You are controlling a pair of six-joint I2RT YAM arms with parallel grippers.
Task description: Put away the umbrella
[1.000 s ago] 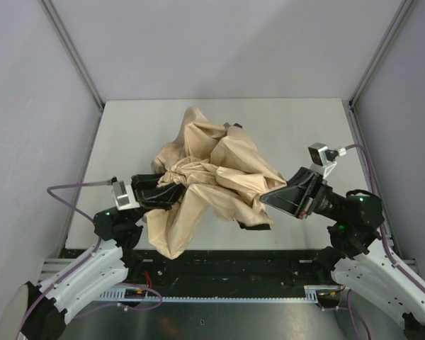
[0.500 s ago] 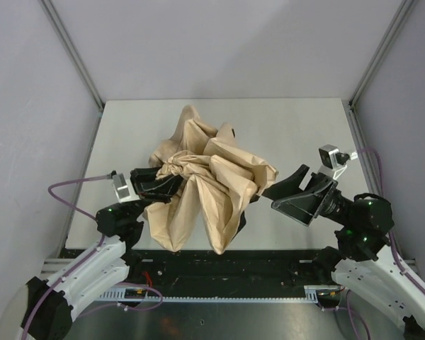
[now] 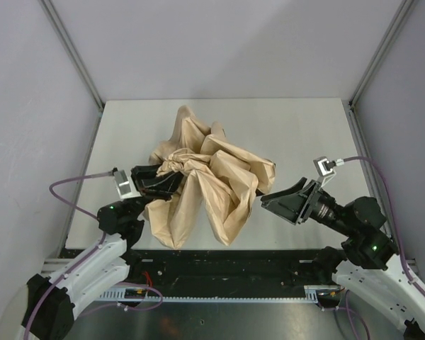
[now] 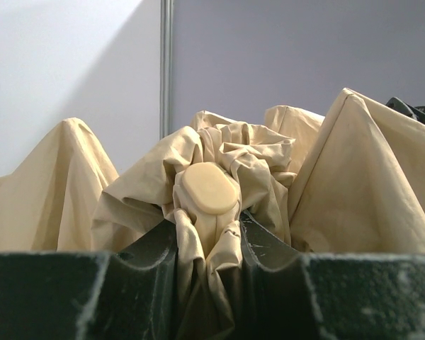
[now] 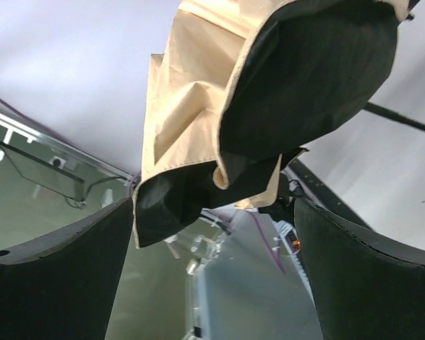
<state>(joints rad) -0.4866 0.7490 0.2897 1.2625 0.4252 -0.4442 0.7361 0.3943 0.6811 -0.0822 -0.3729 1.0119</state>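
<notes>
Item: umbrella (image 3: 205,184), compact folding type, beige fabric with dark lining; found collapsed but unrolled, a loose crumpled heap left of centre in the top view, held up well above the table by the left gripper, its folds spilling toward the lower edge. Left gripper (image 3: 171,183), at the heap's left side, was clenched on a bunch of fabric just below a small oval tan knob (image 4: 209,188); right gripper (image 3: 273,202), lower right of the heap, stood unclenched with jaws spread wide, a dark-lined flap (image 5: 312,78) hanging between them, apparently untouched. Handling, by judgement: light; canopy soft, limp and rather slick, apt to slide or billow out of a pinch; ribs and shaft, mostly hidden, probably thin and easily bent. Best hold was judged to be the rigid parts, knob or shaft, with fabric gathered round them; a loose flap alone would give poor control.
</notes>
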